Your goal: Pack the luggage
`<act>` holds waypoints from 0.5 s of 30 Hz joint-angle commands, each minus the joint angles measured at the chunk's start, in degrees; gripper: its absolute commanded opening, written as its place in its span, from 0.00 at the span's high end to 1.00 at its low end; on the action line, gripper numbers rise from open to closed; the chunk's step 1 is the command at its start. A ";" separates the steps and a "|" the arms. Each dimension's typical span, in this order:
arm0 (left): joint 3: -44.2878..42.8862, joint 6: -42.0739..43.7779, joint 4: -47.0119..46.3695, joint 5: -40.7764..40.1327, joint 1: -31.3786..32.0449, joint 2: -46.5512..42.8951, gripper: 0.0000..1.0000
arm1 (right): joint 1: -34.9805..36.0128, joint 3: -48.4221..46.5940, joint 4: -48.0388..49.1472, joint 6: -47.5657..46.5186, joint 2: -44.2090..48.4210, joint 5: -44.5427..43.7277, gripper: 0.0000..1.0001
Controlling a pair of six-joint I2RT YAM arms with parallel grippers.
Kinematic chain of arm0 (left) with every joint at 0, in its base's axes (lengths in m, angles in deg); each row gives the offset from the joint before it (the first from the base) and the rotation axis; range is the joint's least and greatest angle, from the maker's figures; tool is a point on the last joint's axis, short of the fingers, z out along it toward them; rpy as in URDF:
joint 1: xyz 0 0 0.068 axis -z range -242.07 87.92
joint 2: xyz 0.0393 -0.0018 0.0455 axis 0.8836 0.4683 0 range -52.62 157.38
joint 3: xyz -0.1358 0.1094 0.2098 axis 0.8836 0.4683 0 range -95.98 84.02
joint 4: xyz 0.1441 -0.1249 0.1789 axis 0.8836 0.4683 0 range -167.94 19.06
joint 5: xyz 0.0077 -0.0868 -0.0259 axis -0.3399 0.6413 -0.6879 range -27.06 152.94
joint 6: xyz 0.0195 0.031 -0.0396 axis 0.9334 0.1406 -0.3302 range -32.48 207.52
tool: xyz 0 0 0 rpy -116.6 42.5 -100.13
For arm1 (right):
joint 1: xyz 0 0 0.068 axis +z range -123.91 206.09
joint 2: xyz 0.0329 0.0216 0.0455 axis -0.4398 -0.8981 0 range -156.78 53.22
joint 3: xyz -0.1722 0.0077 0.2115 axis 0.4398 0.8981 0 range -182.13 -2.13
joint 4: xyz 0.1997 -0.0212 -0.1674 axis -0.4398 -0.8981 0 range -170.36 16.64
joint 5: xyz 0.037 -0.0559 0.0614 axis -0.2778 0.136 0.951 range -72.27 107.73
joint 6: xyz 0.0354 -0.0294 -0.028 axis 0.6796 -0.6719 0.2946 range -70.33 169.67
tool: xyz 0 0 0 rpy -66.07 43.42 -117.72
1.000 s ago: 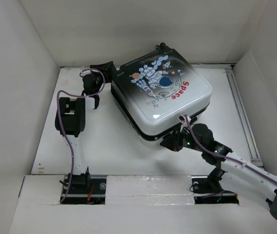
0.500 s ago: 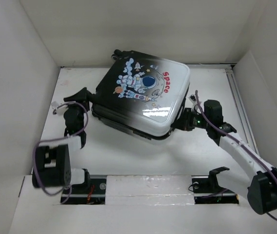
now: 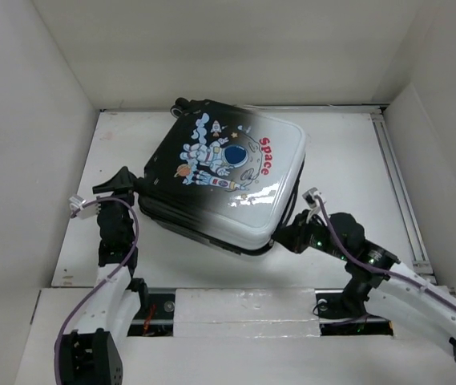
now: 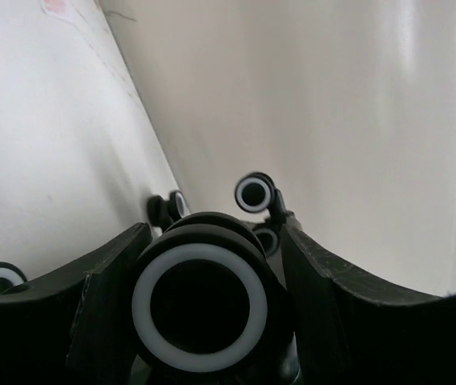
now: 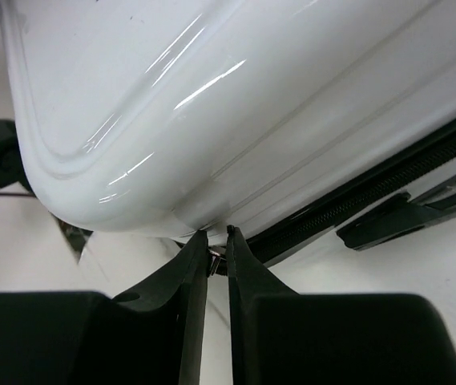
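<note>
The luggage [image 3: 228, 172] lies shut on the table, astronaut print and red "Space" word facing up, turned at an angle. My left gripper [image 3: 123, 183] is at its left corner. In the left wrist view its fingers [image 4: 316, 305] hug a black wheel with a white ring [image 4: 199, 301]. My right gripper [image 3: 288, 237] is at the near right corner. In the right wrist view [image 5: 218, 241] it is pinched on a small metal zipper pull [image 5: 214, 255] under the white shell [image 5: 236, 104]. The lining is hidden.
White walls enclose the table on the left, back and right. A metal rail [image 3: 396, 184] runs along the right side. Other suitcase wheels [image 4: 253, 192] show behind the held one. The arm bases sit at the near edge [image 3: 236, 309].
The luggage has slid left and nearer and turned counterclockwise. The left arm has drawn back to the near left with the wheel corner. The right gripper has stayed at the near corner.
</note>
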 commanded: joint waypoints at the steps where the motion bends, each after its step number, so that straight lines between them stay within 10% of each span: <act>1: 0.50 7.03 3.60 15.56 3.38 -2.45 1.00 | 9.98 -0.95 -0.63 7.22 -2.29 1.65 1.00; 4: 1.55 7.03 3.60 16.87 3.38 -2.45 1.00 | 12.20 -2.97 -0.62 3.64 -10.25 -3.11 1.00; 15: 3.06 5.45 0.45 19.60 3.38 -0.35 1.00 | -22.24 -29.40 11.25 -10.53 -40.16 23.24 1.00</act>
